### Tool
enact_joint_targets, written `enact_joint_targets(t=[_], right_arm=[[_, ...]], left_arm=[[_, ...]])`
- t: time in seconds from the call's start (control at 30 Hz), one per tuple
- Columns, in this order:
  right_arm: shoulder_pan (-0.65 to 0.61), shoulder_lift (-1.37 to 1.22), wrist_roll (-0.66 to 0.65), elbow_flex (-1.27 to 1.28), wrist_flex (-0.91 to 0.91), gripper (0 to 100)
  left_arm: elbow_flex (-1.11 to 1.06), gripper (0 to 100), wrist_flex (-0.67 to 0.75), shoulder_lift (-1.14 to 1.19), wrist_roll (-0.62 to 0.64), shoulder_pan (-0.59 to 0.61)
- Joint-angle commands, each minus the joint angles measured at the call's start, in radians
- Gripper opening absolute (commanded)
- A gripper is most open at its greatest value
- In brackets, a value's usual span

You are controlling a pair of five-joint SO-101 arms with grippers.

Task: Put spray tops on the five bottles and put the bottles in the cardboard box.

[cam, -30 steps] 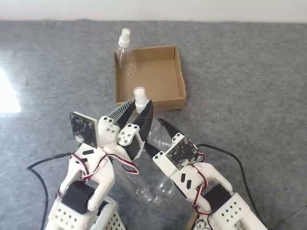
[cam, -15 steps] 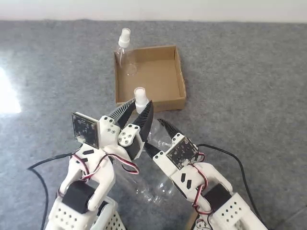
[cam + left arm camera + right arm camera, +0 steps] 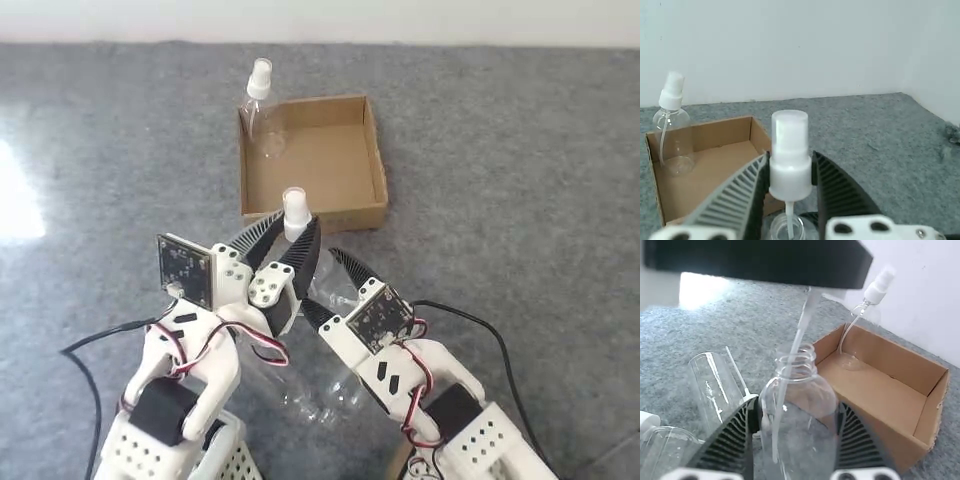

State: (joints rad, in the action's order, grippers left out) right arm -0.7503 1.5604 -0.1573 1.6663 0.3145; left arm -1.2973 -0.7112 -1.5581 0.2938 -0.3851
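grey felt surface (image 3: 520,150), white wall behind. left jaws are closed on the top (image 3: 789,150) at its collar; right jaws are closed round the bottle (image 3: 797,410), which stands upright just under the left jaws. over the last second the left jaws have eased slightly down and taken the top with them. its tube (image 3: 798,337) now hangs through the bottle's neck, with the collar not yet seated. i judge the top is being lined up to press on, which would make this the second bottle of five. just beyond both jaws sits the box (image 3: 312,160), with a capped bottle (image 3: 262,120) standing in its far corner on the left jaws' side and room beside it for more. the box's near wall is close ahead of the left jaws, so the carry likely needs a lift over that edge. loose bottles (image 3: 715,385) lie just beside the right jaws, and a sideways swing there could knock them
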Motion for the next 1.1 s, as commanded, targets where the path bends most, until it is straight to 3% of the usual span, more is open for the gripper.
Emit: enact_joint_targets(t=[0.0,0.17,0.33,0.7,0.9,1.07], right_arm=[[0.015,0.019,0.011,-0.008,-0.031,2.8],[0.015,0.019,0.011,-0.008,-0.031,2.8],[0.015,0.019,0.011,-0.008,-0.031,2.8],[0.015,0.019,0.011,-0.005,-0.031,2.8],[0.015,0.019,0.011,-0.005,-0.031,2.8],[0.015,0.019,0.011,0.000,-0.031,2.8]], left_arm=[[0.016,8,-0.037,-0.009,-0.008,-0.008],[0.016,9,-0.035,-0.009,-0.008,-0.008],[0.015,15,-0.037,-0.009,-0.006,-0.008],[0.025,16,-0.037,-0.011,-0.008,0.002],[0.113,16,-0.115,-0.011,-0.008,0.003],[0.140,16,-0.120,-0.011,-0.006,0.057]])
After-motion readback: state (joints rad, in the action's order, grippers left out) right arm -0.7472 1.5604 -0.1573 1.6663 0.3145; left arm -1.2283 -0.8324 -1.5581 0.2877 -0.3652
